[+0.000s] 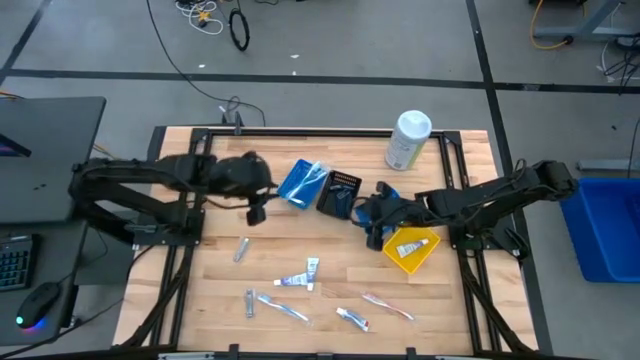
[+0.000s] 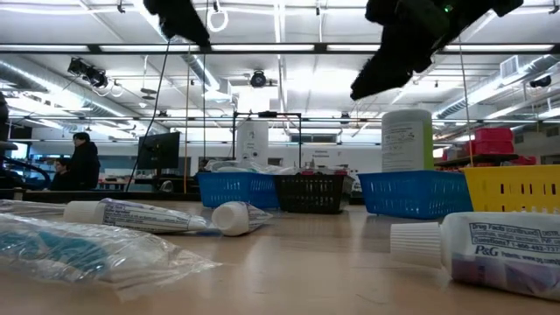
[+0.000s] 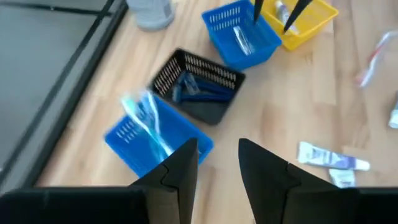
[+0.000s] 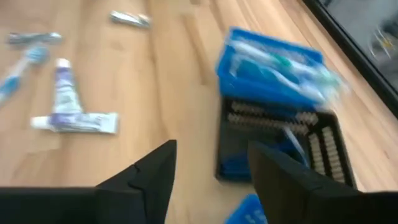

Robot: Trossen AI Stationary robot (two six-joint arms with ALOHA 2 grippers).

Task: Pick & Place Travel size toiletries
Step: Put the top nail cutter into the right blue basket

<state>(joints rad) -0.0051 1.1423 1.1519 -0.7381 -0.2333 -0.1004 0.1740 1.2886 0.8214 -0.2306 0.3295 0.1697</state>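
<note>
You see both grippers, left (image 3: 217,165) and right (image 4: 211,168), hovering open and empty over the square plastic trays (image 1: 338,190), while small white toothpaste tubes (image 1: 300,279) and toothbrushes (image 1: 282,308) lie scattered on the wooden table (image 1: 200,290).

On the wooden worktop (image 2: 289,262), a wrapped toothbrush (image 2: 79,245) lies nearest the camera beside a white toothpaste tube (image 2: 149,216) with its cap (image 2: 234,218). Another capped tube (image 2: 490,248) sits across from them. Farther back stand two blue baskets (image 2: 236,189) (image 2: 411,192), a black basket (image 2: 312,192), a yellow basket (image 2: 516,187) and a white canister (image 2: 407,140). Two dark arms (image 2: 411,39) hang overhead. People (image 2: 83,162) stand in the room behind.
</note>
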